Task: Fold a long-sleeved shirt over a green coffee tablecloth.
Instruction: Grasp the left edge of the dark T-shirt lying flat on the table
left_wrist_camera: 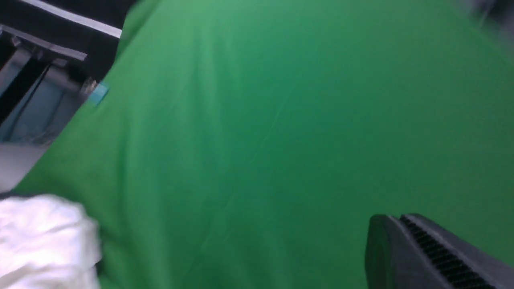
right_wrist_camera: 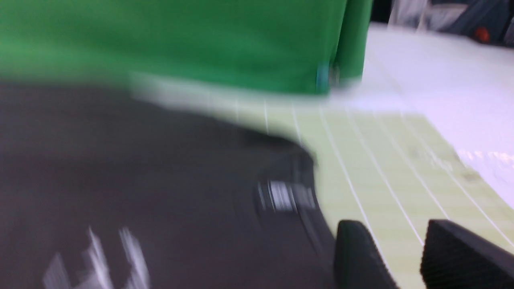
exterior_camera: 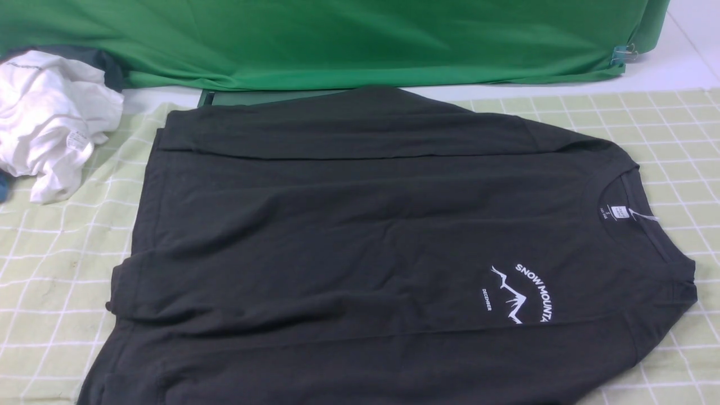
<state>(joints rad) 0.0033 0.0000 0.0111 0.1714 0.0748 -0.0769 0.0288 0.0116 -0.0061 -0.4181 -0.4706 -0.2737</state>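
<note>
Currently, the long-sleeved shirt point(exterior_camera: 360, 225) lies spread over the green coffee tablecloth point(exterior_camera: 45, 270), chest side up. Clock positions below refer to the front view, with 12 o'clock at the far side and the shirt body as the dial centre.

Shirt orientation: the collar point(exterior_camera: 610, 202) points to between 2 and 3 o'clock; the hem point(exterior_camera: 143, 208) faces 9 o'clock. The white mountain logo point(exterior_camera: 509, 295) sits toward 4 o'clock. One sleeve point(exterior_camera: 349, 135) lies lengthwise along the 12 o'clock side, its cuff end near 10 o'clock. The 6 o'clock side of the shirt runs out of view. Wrinkles cross the body, and the hem is bunched toward 8 o'clock.

Left hand point(left_wrist_camera: 395, 216): closed, fingertips together, in front of the green backdrop point(left_wrist_camera: 281, 140). Right hand point(right_wrist_camera: 394, 224): partly open, with the tablecloth visible through the gap between its fingers. Neither hand touches the shirt.

Surroundings: a crumpled white garment point(exterior_camera: 50, 124) rests at 10 o'clock, with dark fabric point(exterior_camera: 107, 64) behind it. The white tabletop point(exterior_camera: 689, 45) shows beyond the tablecloth. At 1 o'clock, a clip point(exterior_camera: 623, 54) is attached to the backdrop near its lower edge.
</note>
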